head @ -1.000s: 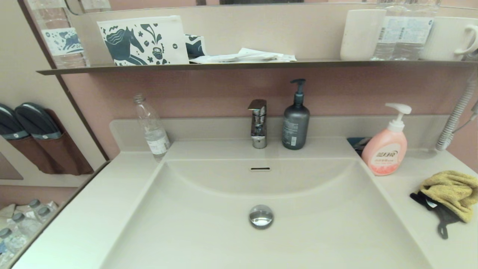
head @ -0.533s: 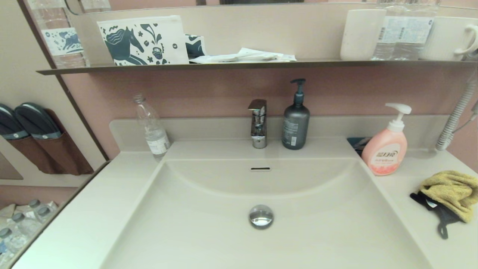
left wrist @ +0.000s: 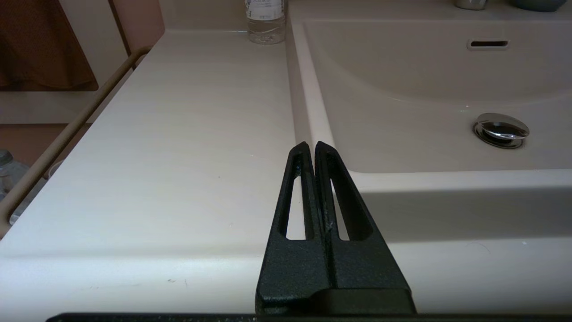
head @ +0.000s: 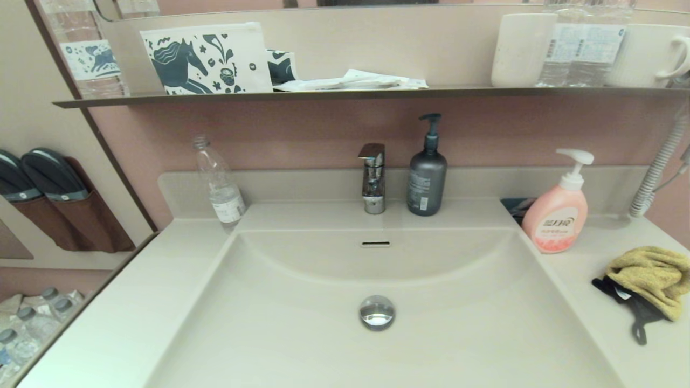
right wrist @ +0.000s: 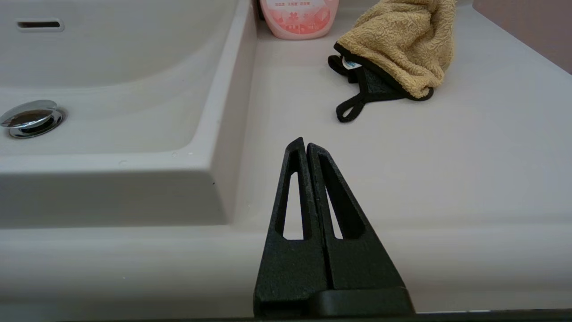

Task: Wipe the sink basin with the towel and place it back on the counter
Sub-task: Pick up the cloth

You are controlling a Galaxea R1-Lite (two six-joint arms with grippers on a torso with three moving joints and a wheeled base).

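Note:
The mustard-yellow towel (head: 649, 277) with dark edging lies crumpled on the counter (head: 609, 318) to the right of the sink basin (head: 302, 323). In the right wrist view the towel (right wrist: 402, 42) sits well ahead of my right gripper (right wrist: 305, 143), which is shut and empty near the counter's front edge. My left gripper (left wrist: 311, 145) is shut and empty too, held low by the front left corner of the sink basin (left wrist: 402, 125). The chrome drain plug (head: 377, 311) sits in the basin floor. Neither gripper shows in the head view.
A pink pump soap bottle (head: 557, 215) stands just behind the towel. A dark pump bottle (head: 426, 175), the chrome tap (head: 372, 178) and a clear plastic bottle (head: 218, 186) line the back edge. A dark shelf (head: 345, 96) with cups hangs above.

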